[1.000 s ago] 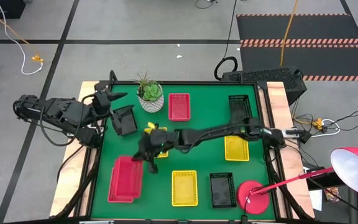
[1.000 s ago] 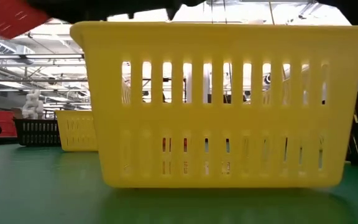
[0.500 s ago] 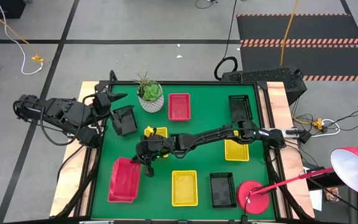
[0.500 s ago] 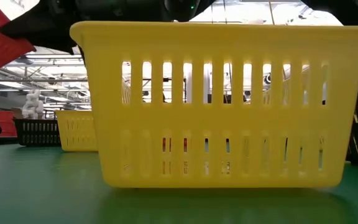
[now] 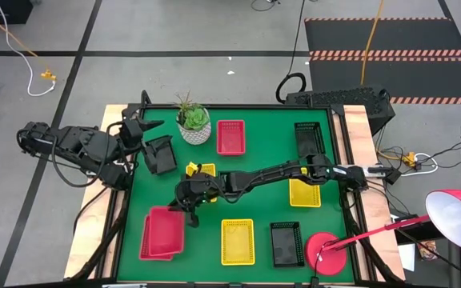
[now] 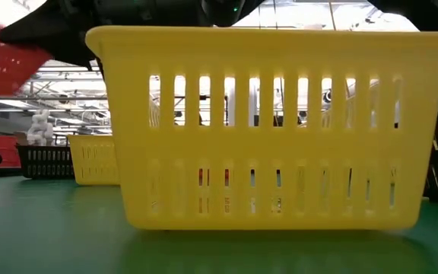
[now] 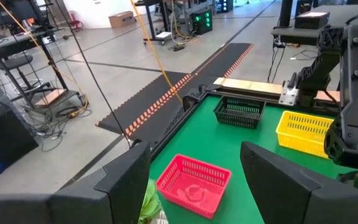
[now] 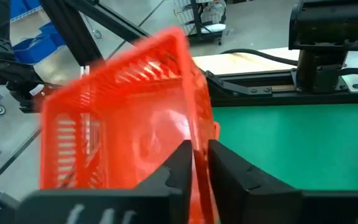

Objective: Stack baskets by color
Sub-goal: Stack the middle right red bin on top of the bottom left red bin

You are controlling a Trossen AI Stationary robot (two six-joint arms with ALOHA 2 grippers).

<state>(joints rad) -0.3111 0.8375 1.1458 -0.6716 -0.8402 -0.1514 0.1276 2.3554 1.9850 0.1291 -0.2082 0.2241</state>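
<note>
My right gripper (image 5: 189, 211) reaches across the table to the near left. Its fingers (image 8: 180, 163) stand a little apart, with the wall of a blurred red basket (image 8: 126, 118) in the gap. That red basket (image 5: 163, 233) hangs in the air above another red one. A third red basket (image 5: 230, 136) sits at the back. Yellow baskets lie under the right arm (image 5: 204, 170), at the right (image 5: 304, 194) and in front (image 5: 238, 241). Black baskets sit at the back right (image 5: 309, 138), front (image 5: 286, 243) and back left (image 5: 160, 154). My left gripper (image 5: 152, 128) waits open beside that last one.
A white plant pot (image 5: 194, 126) stands at the back left, close to the left gripper. A round red lamp base (image 5: 326, 248) sits at the front right corner. The low view is mostly filled by one yellow basket (image 6: 272, 129). The green mat (image 5: 262, 172) ends at wooden side rails.
The right arm lowered the red basket a little, and its jaws parted slightly. The basket has come lower but still hangs in the air above the lower red one. The left arm has not moved.
</note>
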